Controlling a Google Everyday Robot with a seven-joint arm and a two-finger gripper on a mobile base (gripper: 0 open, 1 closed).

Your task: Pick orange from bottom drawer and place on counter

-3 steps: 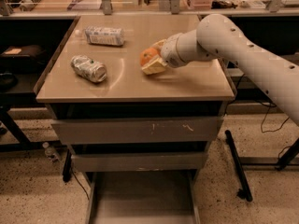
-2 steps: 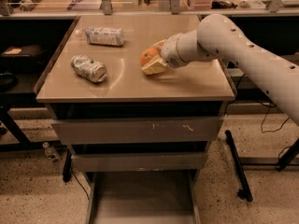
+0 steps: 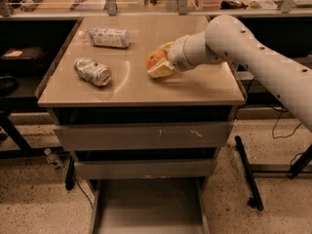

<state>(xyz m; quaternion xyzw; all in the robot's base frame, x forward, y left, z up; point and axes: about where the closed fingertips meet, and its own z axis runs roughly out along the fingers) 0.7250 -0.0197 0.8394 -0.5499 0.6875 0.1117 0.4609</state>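
Observation:
The orange is between the cream-coloured fingers of my gripper, low over the middle of the beige counter. The gripper is opening around it; I cannot tell whether the fruit rests on the top. My white arm reaches in from the right. The bottom drawer stands pulled open below the cabinet, and its grey floor shows nothing in it.
A crushed silver can lies on the counter's left side. A white-blue packet lies at the back left. Two shut grey drawers sit above the open one. A shelf with clutter runs behind. Black table legs stand on both sides.

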